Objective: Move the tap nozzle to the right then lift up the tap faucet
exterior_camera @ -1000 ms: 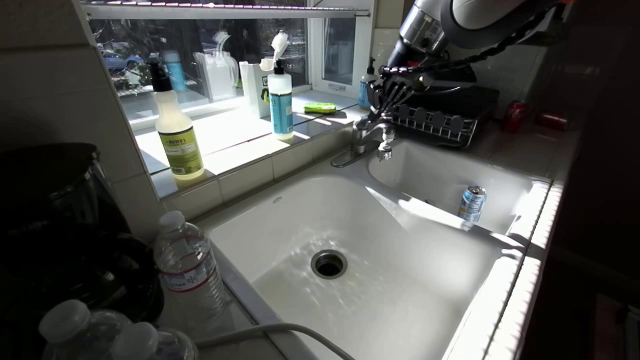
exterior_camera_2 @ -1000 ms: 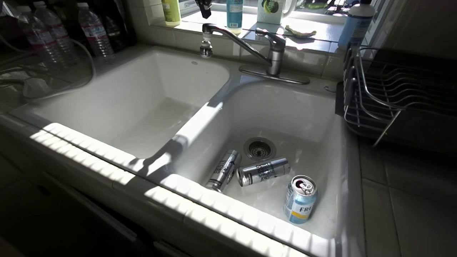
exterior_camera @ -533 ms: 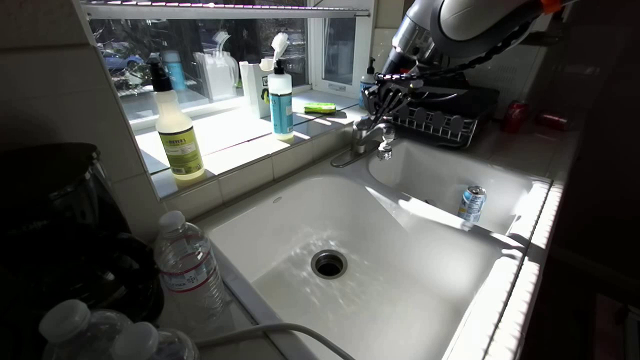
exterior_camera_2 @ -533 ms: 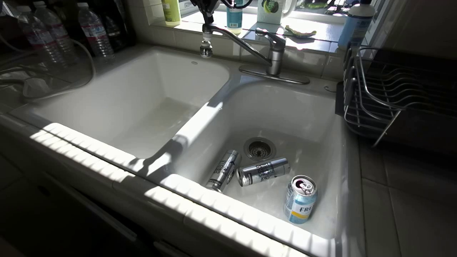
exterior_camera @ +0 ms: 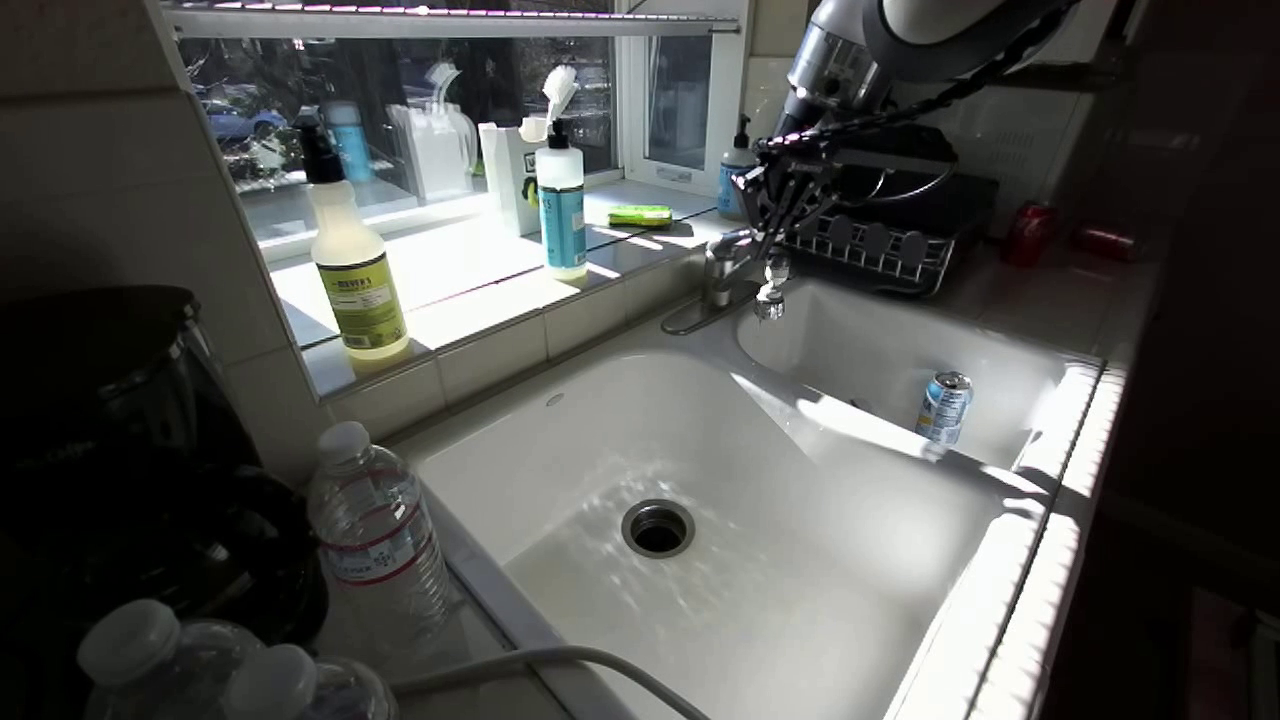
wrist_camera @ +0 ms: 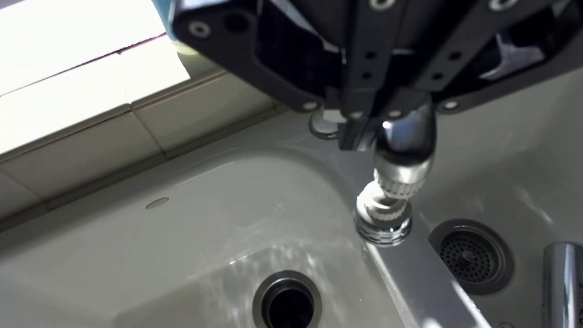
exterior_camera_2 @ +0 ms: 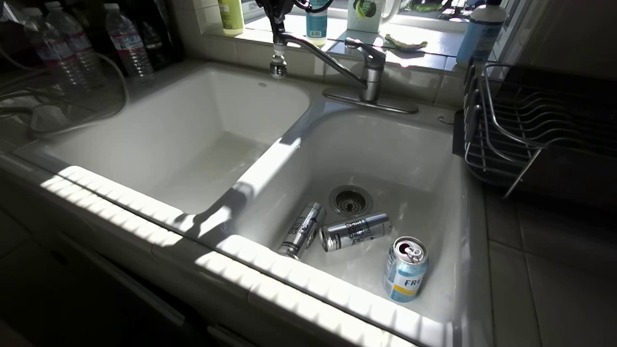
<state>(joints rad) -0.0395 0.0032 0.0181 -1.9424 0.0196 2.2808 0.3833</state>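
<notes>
Over the sink [exterior_camera_2: 262, 165], we are seeing the end effector [wrist_camera: 358, 135], fingers pressed together and empty, hanging just beside the end of the spout [exterior_camera_2: 332, 63]. We are worrying a high push could be sliding off its rounded chrome, leaving it and the lever [exterior_camera_2: 368, 51] above its base unmoved.

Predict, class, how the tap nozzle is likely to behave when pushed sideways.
The tap nozzle will likely feel stiff: it looks like one slim metal arm. It should swing rather than slide or tip, since one end joins the tap body. Its smooth, shiny surface could be slippery, so a push might skid along it.
</notes>
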